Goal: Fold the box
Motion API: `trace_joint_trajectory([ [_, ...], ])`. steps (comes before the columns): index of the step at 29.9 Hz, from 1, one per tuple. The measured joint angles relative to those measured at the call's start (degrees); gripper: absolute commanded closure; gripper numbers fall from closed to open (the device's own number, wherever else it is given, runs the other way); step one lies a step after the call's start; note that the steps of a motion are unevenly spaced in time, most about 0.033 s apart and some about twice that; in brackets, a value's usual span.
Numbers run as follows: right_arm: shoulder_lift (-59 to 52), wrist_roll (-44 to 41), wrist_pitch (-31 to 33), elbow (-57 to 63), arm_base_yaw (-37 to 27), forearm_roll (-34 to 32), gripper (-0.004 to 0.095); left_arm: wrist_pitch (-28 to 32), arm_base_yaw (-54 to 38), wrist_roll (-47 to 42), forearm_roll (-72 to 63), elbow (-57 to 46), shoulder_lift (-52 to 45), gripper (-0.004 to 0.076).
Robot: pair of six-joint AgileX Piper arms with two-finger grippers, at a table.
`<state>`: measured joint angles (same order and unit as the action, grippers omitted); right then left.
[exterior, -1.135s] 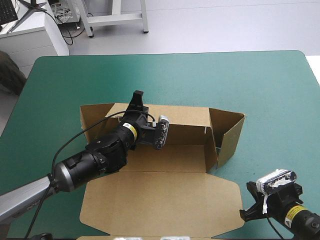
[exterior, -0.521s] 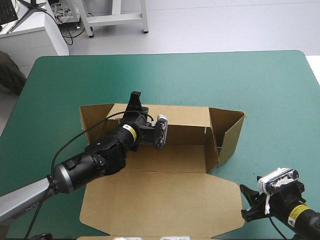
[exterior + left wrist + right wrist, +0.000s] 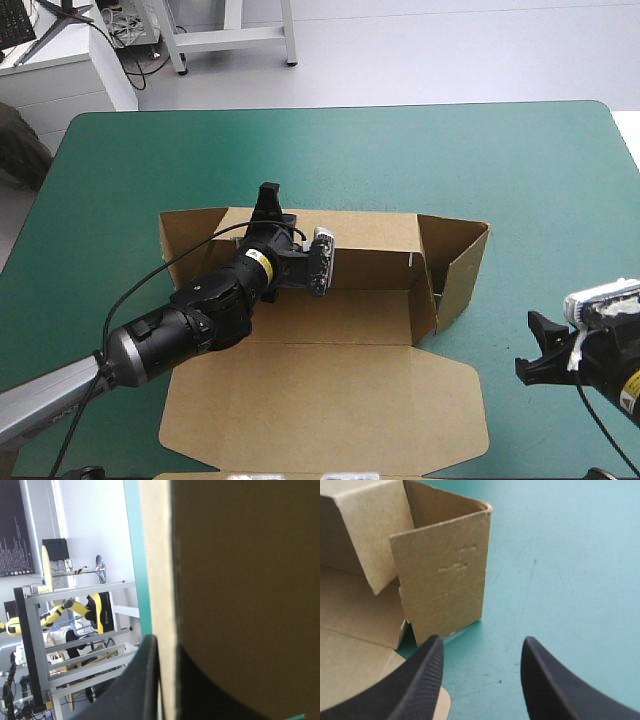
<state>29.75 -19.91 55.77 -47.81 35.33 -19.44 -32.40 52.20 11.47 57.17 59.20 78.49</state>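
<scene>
Left gripper (image 3: pixel 268 198) clenched on the far wall (image 3: pixel 365 238) of the box (image 3: pixel 330 400); right gripper (image 3: pixel 533 347) released beside it.
The brown box sits mid-table on the teal-green cover (image 3: pixel 500 160) as a half-raised tray. Its far wall is upright, its right side wall (image 3: pixel 462 268) stands angled outward, and its lid lies flat toward the near edge. In the left wrist view one black finger (image 3: pixel 142 680) presses against the board's pale edge, the sheet pinched tight. The right gripper hovers over bare cover just off the box's right side, touching nothing. In its own view its two fingers stand wide apart, with the side wall's outer face (image 3: pixel 445 575) just ahead of them.
</scene>
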Motion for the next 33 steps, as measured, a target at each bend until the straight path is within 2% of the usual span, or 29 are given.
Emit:
trace_joint_trajectory([
  [15, 23.1, -2.8, 0.9, -22.4, 0.0, -2.6, 0.0466, -0.1, 0.0, 0.0, -0.2, 0.0, 0.0, 0.0734],
  [23, 38.4, 1.0, 4.7, -37.8, -1.1, -2.2, 0.0465, -0.2, 0.0, 0.0, -0.2, 0.0, 0.0, 0.0734],
  [27, 45.6, 6.3, 6.2, -45.1, -7.5, 4.5, 0.0464, -0.2, 0.0, 0.0, -0.2, 0.0, 0.0, 0.0734],
  [33, 55.6, 20.9, 7.3, -50.3, -18.6, 24.2, 0.0465, -0.2, 0.0, 0.0, -0.2, 0.0, 0.0, 0.0734],
])
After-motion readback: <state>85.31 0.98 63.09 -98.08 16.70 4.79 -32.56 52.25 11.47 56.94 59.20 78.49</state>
